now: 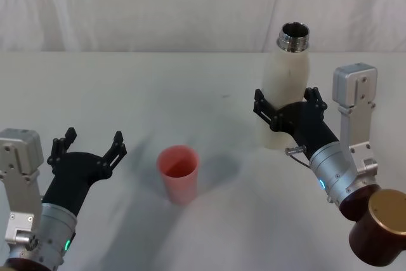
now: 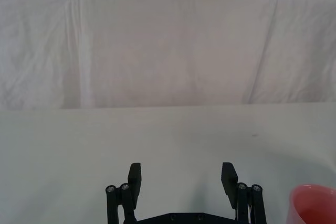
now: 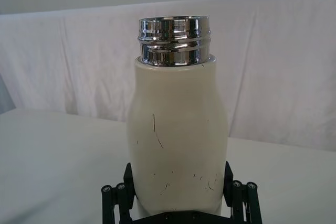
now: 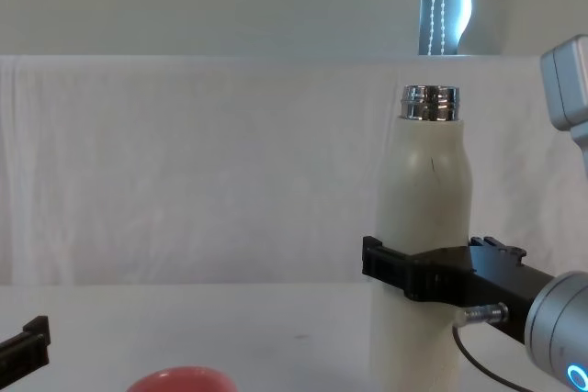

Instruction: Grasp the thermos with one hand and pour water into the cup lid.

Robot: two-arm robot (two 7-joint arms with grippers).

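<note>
At the left of the desk (image 1: 127, 80), the left end effector (image 1: 89, 146) hovered low over the white surface with its two black fingers spread wide and nothing between them. In the left wrist view the fingertips (image 2: 135, 173) stood well apart above bare cloth, with the rim of the cup lid (image 2: 314, 203) showing at the frame's edge.

The cup lid (image 1: 178, 173) stood near the middle of the desk, just beside the left end effector and apart from it. It was a small salmon-red cup with a smooth matte surface, mouth upward, tapering slightly toward its base. The chest view caught only its rounded rim (image 4: 180, 380) at the lower edge.

Further right, the thermos (image 1: 285, 93) stood upright, well apart from the cup lid. It was a tall cream-white bottle with rounded shoulders and a shiny threaded chrome neck, uncapped, its dark mouth open to the head view. The right wrist view showed thin dark scuff marks scattered over its body (image 3: 178, 140). I could not tell whether its base touched the desk.

The right end effector (image 1: 289, 107) was closed around the thermos at about mid-height, one black finger on each side of the body. In the chest view the right end effector (image 4: 418, 273) came in from the right, wrapping the bottle (image 4: 421, 227) level and square.

A white draped cloth (image 4: 184, 162) hung behind the desk.
</note>
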